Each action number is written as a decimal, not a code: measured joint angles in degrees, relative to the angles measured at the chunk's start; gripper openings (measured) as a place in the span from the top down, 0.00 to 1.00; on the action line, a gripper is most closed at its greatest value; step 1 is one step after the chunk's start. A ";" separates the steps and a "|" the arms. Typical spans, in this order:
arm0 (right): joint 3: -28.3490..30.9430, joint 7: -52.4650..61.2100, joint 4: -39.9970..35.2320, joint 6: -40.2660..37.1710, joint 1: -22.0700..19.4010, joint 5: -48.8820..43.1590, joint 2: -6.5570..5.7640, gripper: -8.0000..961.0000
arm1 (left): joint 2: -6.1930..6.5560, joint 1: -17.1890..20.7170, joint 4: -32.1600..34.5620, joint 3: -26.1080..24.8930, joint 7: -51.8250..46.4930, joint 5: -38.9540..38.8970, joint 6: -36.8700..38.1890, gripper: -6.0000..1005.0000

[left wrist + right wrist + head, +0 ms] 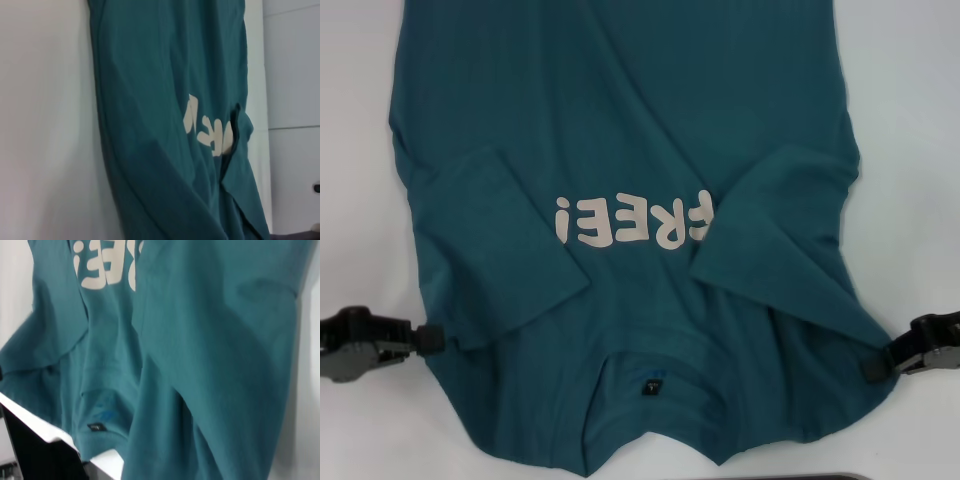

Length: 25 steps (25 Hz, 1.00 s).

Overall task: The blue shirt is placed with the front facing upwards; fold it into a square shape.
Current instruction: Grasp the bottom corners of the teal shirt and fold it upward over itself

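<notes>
The blue shirt (620, 130) lies front up on the white table, collar and dark neck label (653, 390) nearest me, and both sleeves are folded in on either side of the cream "FREE!" lettering (630, 220). At the shirt's left shoulder edge my left gripper (436, 341) pinches the fabric. My right gripper (873, 368) is shut on the right shoulder edge. From the left wrist view the shirt (150, 100) runs away lengthwise. The right wrist view shows the shirt (225, 365) rising close to the camera, with the neck label (96, 427) in sight.
Bare white table (920, 100) flanks the shirt on both sides. A dark strip (860, 477) shows at the near edge. A black part (40, 455) sits beyond the table edge in the right wrist view.
</notes>
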 joint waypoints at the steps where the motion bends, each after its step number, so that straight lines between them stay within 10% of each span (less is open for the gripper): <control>1: -0.26 -0.09 -0.38 -0.39 0.00 -0.18 -0.20 0.97 | 0.00 0.15 -0.13 0.49 0.14 0.03 0.73 0.99; 25: 0.25 2.88 -8.23 -3.90 -1.86 -7.85 -2.25 0.97 | 0.79 4.95 -6.13 4.46 -3.33 3.91 1.30 0.99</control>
